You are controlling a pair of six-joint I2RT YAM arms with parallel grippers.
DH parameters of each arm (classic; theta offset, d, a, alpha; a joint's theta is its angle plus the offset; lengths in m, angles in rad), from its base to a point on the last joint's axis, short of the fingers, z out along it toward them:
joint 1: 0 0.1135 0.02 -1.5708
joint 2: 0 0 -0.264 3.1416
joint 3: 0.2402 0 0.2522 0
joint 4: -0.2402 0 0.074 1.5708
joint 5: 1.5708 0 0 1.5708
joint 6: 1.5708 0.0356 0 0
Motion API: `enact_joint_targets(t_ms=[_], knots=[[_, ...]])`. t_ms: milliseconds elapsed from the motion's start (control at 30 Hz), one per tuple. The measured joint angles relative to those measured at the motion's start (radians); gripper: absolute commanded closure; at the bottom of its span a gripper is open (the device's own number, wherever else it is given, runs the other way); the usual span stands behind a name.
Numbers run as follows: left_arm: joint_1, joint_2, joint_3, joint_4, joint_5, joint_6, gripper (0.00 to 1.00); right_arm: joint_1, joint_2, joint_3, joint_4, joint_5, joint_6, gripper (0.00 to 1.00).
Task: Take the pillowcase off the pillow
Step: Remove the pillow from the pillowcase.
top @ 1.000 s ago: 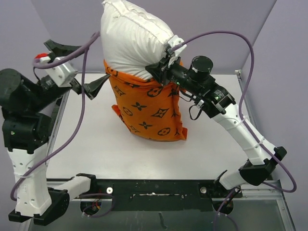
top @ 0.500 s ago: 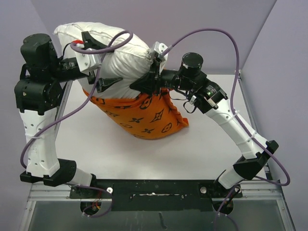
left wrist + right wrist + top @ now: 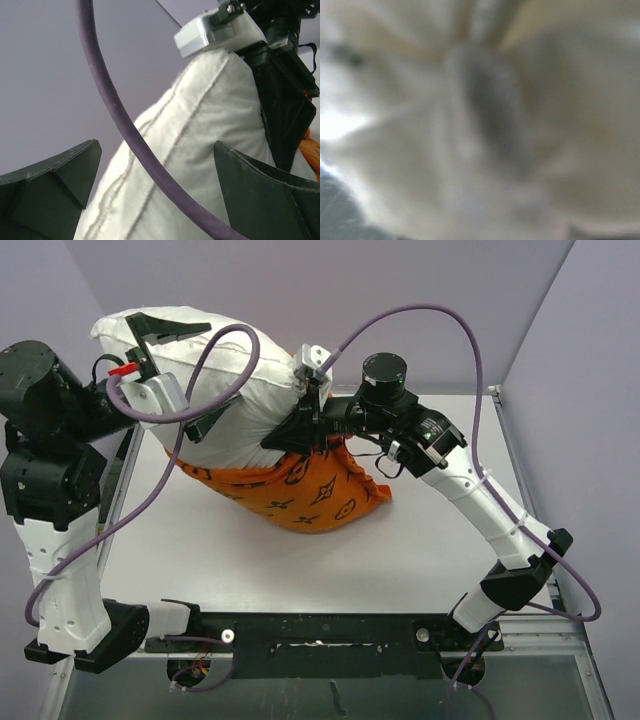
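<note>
The white pillow (image 3: 235, 365) leans up and to the left, its lower end still inside the orange pillowcase (image 3: 305, 490), which rests on the table. My right gripper (image 3: 292, 430) is shut on the pillow's right edge just above the pillowcase rim. The right wrist view shows only blurred white pillow fabric (image 3: 480, 130). My left gripper (image 3: 185, 375) is open, its jaws standing in front of the pillow's upper left end. In the left wrist view the pillow (image 3: 200, 150) lies between and beyond the open left gripper (image 3: 157, 165). A sliver of pillowcase (image 3: 313, 145) shows at the right.
The white table (image 3: 420, 550) has raised rails at left and right. Purple walls stand behind. A purple cable (image 3: 115, 110) crosses the left wrist view in front of the pillow. The right arm's wrist (image 3: 280, 95) is pressed against the pillow's right side.
The pillow has tipped from upright to leaning left, carried by my right gripper. My left arm has hardly moved; its open jaws are in front of the pillow's upper end.
</note>
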Motion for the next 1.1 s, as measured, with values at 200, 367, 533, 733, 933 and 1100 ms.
enact_joint_targets(t_ms=[200, 367, 533, 733, 933, 1100], knots=[[-0.001, 0.039, 0.119, -0.101, 0.003, 0.05, 0.02, 0.031, 0.0, 0.007, -0.044, -0.019, -0.035, 1.0], [-0.004, 0.189, 0.329, -0.38, 0.027, 0.062, 0.02, 0.06, -0.001, 0.007, -0.09, -0.018, -0.082, 1.0], [-0.069, 0.337, 0.483, -0.642, 0.047, 0.061, 0.02, 0.069, -0.016, 0.003, -0.173, 0.007, -0.13, 1.0], [-0.185, 0.269, 0.243, -0.661, 0.005, 0.121, 0.03, 0.042, -0.047, -0.009, -0.311, 0.026, -0.154, 1.0], [-0.201, 0.239, 0.224, -0.637, 0.0, 0.111, 0.03, -0.049, -0.069, -0.035, -0.268, 0.016, -0.105, 1.0], [-0.217, 0.24, 0.228, -0.64, 0.01, 0.036, 0.02, -0.075, -0.134, -0.168, -0.111, 0.1, -0.014, 1.0]])
